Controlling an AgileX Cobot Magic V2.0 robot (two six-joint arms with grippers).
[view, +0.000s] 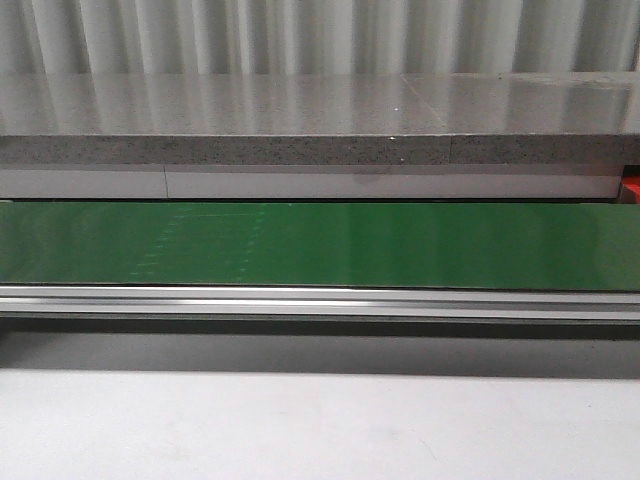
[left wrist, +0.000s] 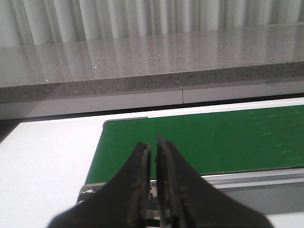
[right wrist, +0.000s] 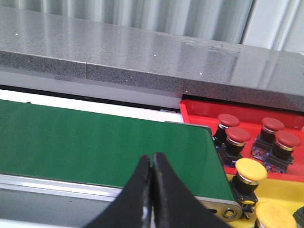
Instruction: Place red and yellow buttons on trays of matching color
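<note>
Waiting over bare green conveyor belt [view: 320,245]. Left gripper [left wrist: 153,156] and right gripper [right wrist: 152,166] pinched closed, empty. Red buttons [right wrist: 237,135] in red tray [right wrist: 199,111], yellow buttons [right wrist: 251,170] in yellow tray [right wrist: 280,190], at belt's end. Next: opening wide for an arriving button.

Both wrist cams: black tapered gripper fingers, nothing else of the robot visible.
Left gripper [left wrist: 153,147]: two dark, matte fingers [left wrist: 137,180] narrowing to blunt tips, inner edges worn with brownish scuffing, thin slit between them; bit of silver metal hardware low in the slit. Right gripper [right wrist: 152,159]: same black wedge profile, smoother finish, tips meeting in a fine seam. No cables, screws or markings discernible. Front cam shows no arm.
</note>
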